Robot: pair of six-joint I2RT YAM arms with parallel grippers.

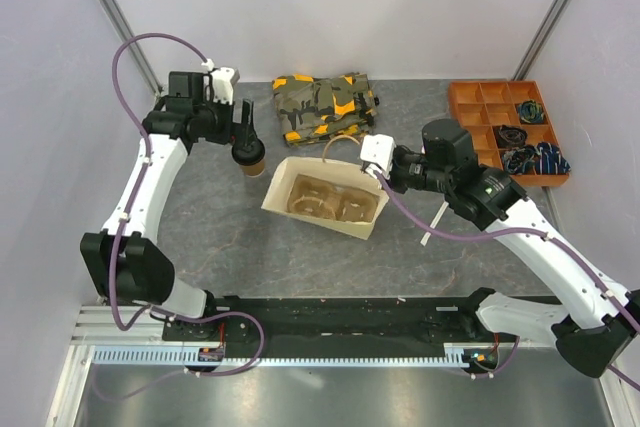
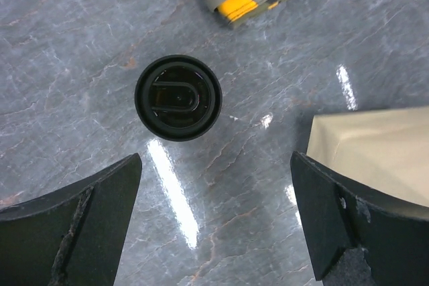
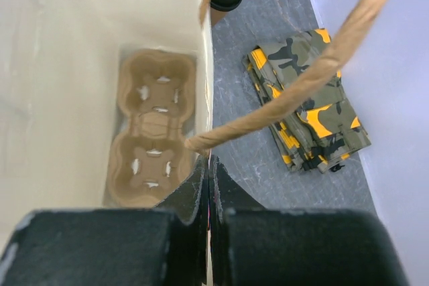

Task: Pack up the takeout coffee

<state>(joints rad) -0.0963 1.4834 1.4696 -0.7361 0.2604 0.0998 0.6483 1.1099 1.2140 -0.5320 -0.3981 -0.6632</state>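
Coffee [image 1: 249,159] upright on table [image 1: 200,227], black lid [image 2: 178,98] on. Just left of paper bag [image 1: 276,195], apart from it, not yet packed. Left gripper [image 2: 214,172] directly above lid, jaws spread wide, nothing between them. In left wrist view, lid off-centre from the gap between fingers [image 2: 100,219].

Pulp carrier [image 3: 154,128] flat on bag floor, both holes empty. Right gripper [image 3: 208,172] clenched on bag's far right rim, beside rope handle [image 3: 301,78], holding mouth open. Folded camo cloth [image 1: 325,105] on far side of bag, well out of the path.

Step in hand, as judged: grasping cup for the lift into bag.

Doing it well:
- Centre gap over lid first, then drop straight down.
- Close on paper body below lid rim, not on lid itself; could pop off under a squeeze.
- Grip gently; thin paper wall probably dents, may spill if full.
- Lift high enough to clear bag's left rim, carry right, level all the way.
- Lower into a carrier hole, left one being nearer; seat before letting go.
- Hold bag rim firm with right gripper, otherwise mouth likely sags or bag slides on contact.
- Watch the handle: may droop across opening and snag cup.
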